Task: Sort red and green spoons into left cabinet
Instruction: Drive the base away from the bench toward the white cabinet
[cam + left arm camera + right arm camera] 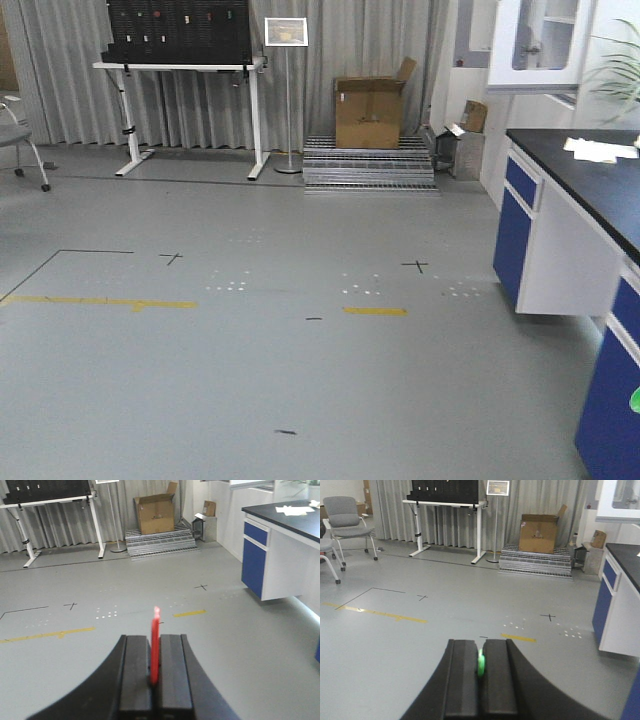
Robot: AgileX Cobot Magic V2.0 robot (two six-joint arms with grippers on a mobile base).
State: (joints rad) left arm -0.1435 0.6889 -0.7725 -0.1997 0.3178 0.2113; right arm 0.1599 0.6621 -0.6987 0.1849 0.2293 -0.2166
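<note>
I see two black pincers, each with one spoon, held above an open stretch of pale grey floor (300, 380). In the left wrist view the left pincer (155, 641) is closed on the thin bright red plastic spoon (155, 652). The two flat black fingers (136, 670) press it from both sides. The spoon stands on its edge between them and its far end sticks out past the fingertips, pointing forward into the room. In the right wrist view the right pincer (481, 645) is closed in the same way on the bright green plastic spoon (481, 664). Only a short green piece shows in the narrow slit between the pads, so I cannot tell which end of the spoon it is. The floor ahead carries short strips of yellow tape (375, 311) and small black crosses. At the far wall hangs a grey pleated curtain (330, 60). Before it stands a white tabletop on white legs (180, 67) with a black rack (180, 30) on it, and just beside that a thin metal sign stand (287, 100). To the right of the stand an open brown cardboard box (368, 115) rests on a low stack of grey metal gratings (370, 165). At the right side of the room runs a black tabletop (590, 180) on a white base with blue drawer fronts, and some white papers (595, 150) lie on it. A grey padded chair (345, 515) stands far to the left, near the curtain.
</note>
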